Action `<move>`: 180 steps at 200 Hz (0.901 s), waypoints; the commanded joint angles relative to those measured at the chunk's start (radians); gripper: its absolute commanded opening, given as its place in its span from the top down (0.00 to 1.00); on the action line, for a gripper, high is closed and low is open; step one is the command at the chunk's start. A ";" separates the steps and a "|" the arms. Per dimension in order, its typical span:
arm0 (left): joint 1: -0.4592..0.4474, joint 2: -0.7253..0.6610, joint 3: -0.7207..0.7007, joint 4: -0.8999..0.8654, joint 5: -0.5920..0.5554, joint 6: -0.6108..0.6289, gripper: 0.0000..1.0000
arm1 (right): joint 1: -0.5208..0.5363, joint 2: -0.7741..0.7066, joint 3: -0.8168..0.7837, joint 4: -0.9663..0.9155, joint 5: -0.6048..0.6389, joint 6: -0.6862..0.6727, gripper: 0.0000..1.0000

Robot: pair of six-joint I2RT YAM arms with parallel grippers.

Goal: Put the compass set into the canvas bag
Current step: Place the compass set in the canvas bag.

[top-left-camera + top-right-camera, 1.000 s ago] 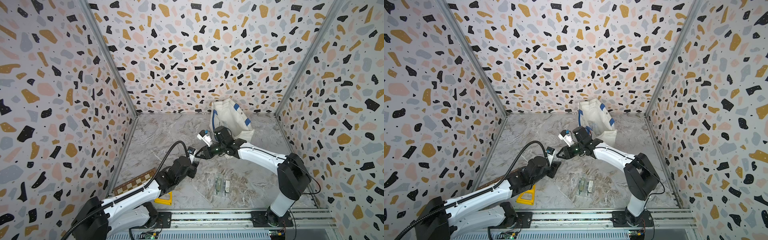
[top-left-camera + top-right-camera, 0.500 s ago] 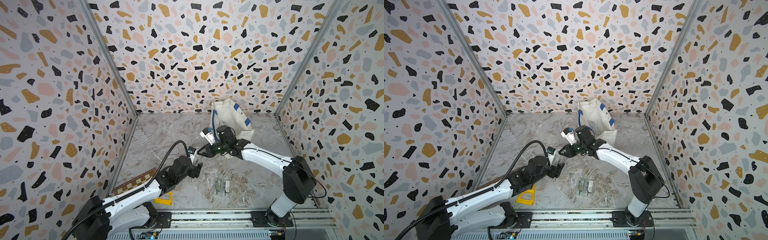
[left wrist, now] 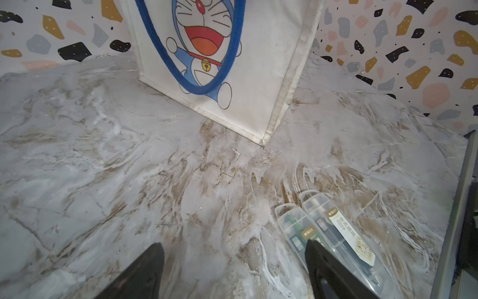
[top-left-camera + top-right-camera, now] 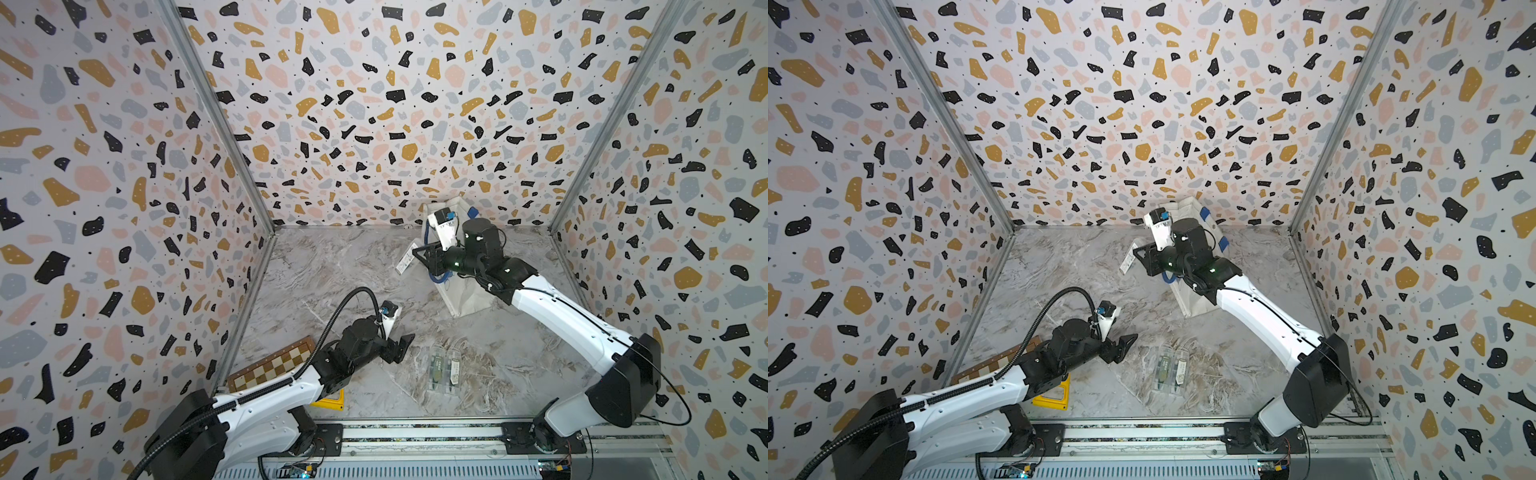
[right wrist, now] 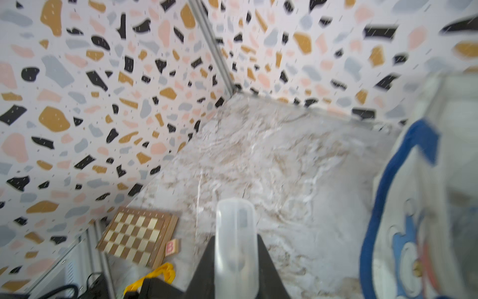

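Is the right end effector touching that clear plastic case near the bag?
Touching. The right wrist view shows the clear plastic case clamped between both fingers of the right end effector, with no gap either side.

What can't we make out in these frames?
- Inside of the bag: the right arm covers the opening in both top views; the right wrist view is blurred.
- Contents of the case in the right claw: blurred, right wrist view.
- Yellow thing: mostly under the left arm, top views.
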 commanded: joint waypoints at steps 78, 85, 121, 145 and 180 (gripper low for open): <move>0.004 -0.029 0.006 0.023 0.012 0.042 0.14 | -0.185 0.297 0.521 -0.368 0.388 -0.177 1.00; 0.003 -0.031 0.003 0.025 0.014 0.043 0.14 | -0.194 0.332 0.550 -0.398 0.379 -0.177 1.00; 0.004 -0.040 -0.014 0.044 0.014 0.047 0.14 | -0.221 0.507 0.695 -0.536 0.359 -0.183 1.00; 0.003 -0.012 0.010 0.011 0.013 0.052 0.14 | -0.222 0.584 0.711 -0.582 0.337 -0.209 1.00; 0.003 0.008 0.018 0.013 0.030 0.051 0.14 | -0.237 0.646 0.695 -0.616 0.300 -0.216 1.00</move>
